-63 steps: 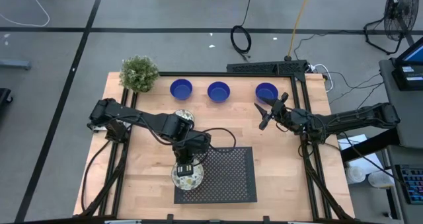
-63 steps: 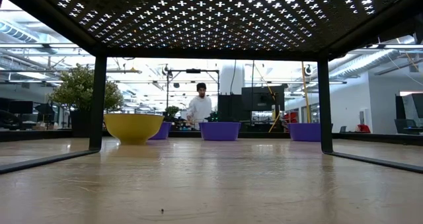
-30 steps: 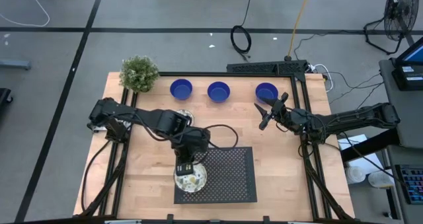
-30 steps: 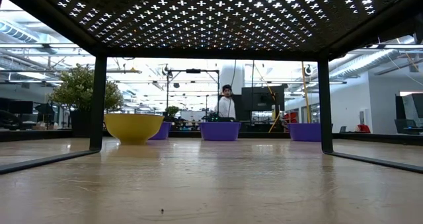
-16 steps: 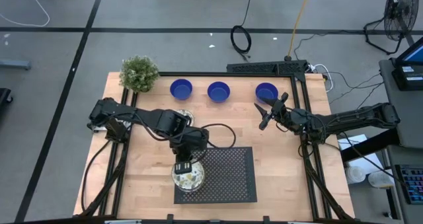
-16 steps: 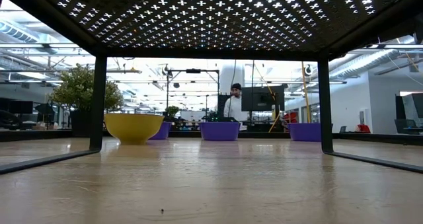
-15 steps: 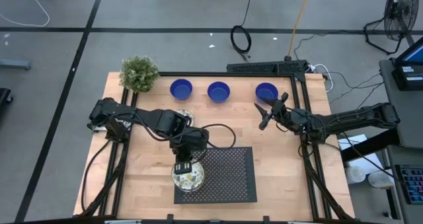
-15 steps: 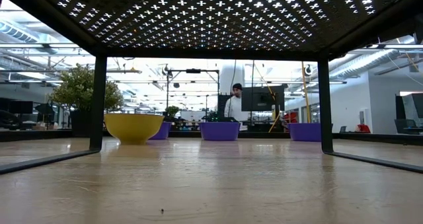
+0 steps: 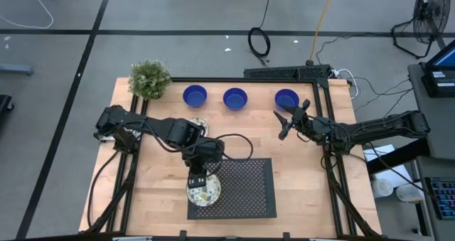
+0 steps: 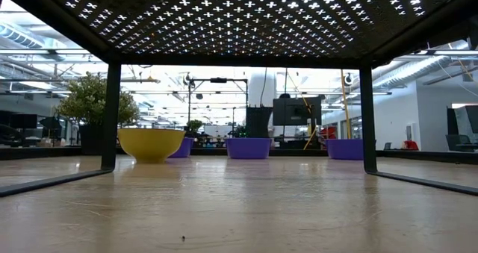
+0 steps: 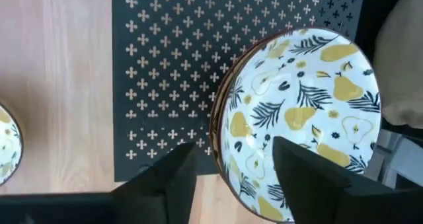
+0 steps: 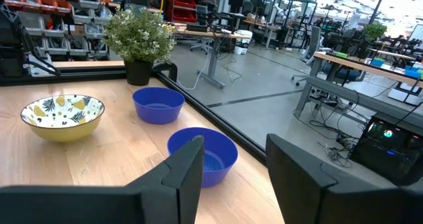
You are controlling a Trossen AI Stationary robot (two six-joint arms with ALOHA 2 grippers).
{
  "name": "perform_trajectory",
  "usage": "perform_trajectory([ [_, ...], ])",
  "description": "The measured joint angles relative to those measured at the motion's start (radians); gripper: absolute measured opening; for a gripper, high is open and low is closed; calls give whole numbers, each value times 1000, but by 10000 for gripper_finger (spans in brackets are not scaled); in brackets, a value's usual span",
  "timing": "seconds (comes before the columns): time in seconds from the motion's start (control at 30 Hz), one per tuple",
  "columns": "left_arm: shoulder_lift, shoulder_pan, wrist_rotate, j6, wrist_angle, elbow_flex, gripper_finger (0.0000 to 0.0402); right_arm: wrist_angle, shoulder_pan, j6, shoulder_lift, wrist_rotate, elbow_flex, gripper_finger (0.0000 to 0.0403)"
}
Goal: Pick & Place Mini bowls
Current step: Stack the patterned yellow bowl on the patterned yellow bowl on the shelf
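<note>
The mini bowls were split between two places: three blue bowls (image 9: 195, 95) stood in a row along the far edge of the worktop (image 9: 156, 184) beside the potted plant (image 9: 149, 79), one patterned bowl (image 9: 198, 124) sat on the wood partly hidden under my left arm, and a stack of patterned bowls (image 9: 204, 190) rested on the near left corner of the black perforated rack (image 9: 245, 191). In the left wrist view I could see at least two rims nested there, white inside with yellow pears and dark leaves. My left hand (image 9: 198, 178) hung directly over that stack with its fingers (image 11: 162, 178) spread, one over the rack beside the rim and the other over the bowl's inside, gripping nothing. My right hand (image 9: 286, 126) waited near the blue row, likewise spread and empty. I judged the bowls to be glazed ceramic: stiff, light enough, but slick and chippable, and sitting close to the rack's corner. The sensible hold looked to be across the rim wall, one finger inside and one outside, squeezing gently and lifting straight up so the lower bowl would not drag along.
</note>
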Motion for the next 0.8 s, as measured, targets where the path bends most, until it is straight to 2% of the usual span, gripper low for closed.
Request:
perform_trajectory([
  [0.23,-33,13,-31,11,-26,0,225,0,0,0,0,0,0,153],
  [0.37,-99,22,-159,11,-41,0,225,0,0,1,0,0,0,153],
  [0.53,-189,22,-382,-21,-62,0,225,-1,0,7,0,0,0,153],
  [0.8,-244,34,-524,-50,-113,-8,225,-29,0,8,0,0,0,153],
])
